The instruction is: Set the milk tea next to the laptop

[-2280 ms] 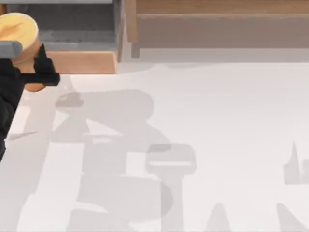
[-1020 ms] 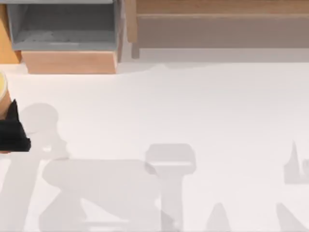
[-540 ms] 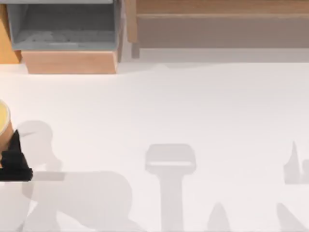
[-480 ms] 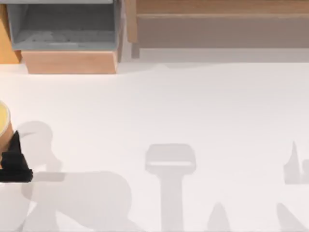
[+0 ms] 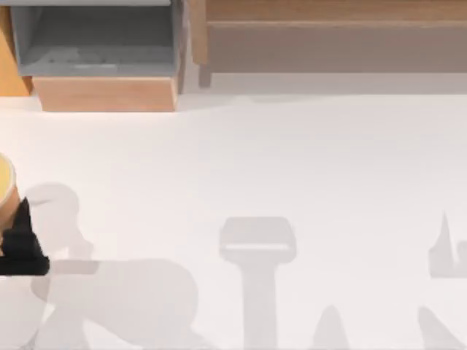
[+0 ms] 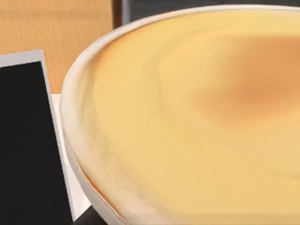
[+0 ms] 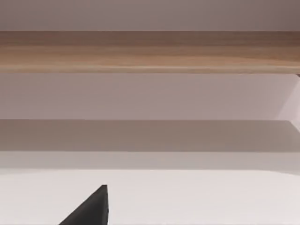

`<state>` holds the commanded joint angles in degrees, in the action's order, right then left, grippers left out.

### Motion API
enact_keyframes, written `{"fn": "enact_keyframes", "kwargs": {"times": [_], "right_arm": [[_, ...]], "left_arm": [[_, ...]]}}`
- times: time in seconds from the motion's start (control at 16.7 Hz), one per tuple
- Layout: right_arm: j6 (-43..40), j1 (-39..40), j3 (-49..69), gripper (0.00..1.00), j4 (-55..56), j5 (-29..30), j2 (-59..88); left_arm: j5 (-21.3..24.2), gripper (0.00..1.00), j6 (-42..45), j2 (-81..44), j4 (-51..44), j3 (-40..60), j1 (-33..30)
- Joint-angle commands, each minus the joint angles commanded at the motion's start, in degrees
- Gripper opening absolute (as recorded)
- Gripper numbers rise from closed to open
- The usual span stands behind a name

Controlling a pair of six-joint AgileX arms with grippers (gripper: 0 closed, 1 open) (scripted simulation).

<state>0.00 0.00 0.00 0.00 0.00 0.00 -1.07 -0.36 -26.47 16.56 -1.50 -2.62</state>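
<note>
Left wrist view, milk tea (image 6: pixel 197 117) top, laptop (image 6: pixel 28 150) beside it

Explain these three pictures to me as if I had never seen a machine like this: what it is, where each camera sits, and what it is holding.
This is a simulated pair of AgileX robot arms at a white table. One picture looks down from above; the other two come from cameras on each arm's wrist. At the table's left edge, the left pincer, a black two-finger clamp, sits against the milk tea, an orange-tan cup with a yellow top; it appears to grip it. The left wrist view sees that top up close, with a dark screen beside it. A grey open box and a wooden shelf stand at the back. The right pincer pokes into its own wrist view.
</note>
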Motion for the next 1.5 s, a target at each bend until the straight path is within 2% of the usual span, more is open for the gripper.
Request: {"fn": "enact_keyframes", "kwargs": {"times": [0.3, 1.02, 1.5], "right_arm": [[0.00, 0.00, 0.00, 1.00, 0.00, 0.00, 0.00], [0.00, 0.00, 0.00, 1.00, 0.00, 0.00, 0.00], [0.00, 0.00, 0.00, 1.00, 0.00, 0.00, 0.00]], "left_arm": [[0.07, 0.00, 0.07, -2.69, 5.23, -0.54, 0.07], [0.12, 0.00, 0.15, -16.10, 24.83, -4.58, -0.01], [0.09, 0.00, 0.14, -19.33, 26.10, -6.87, 0.00]]}}
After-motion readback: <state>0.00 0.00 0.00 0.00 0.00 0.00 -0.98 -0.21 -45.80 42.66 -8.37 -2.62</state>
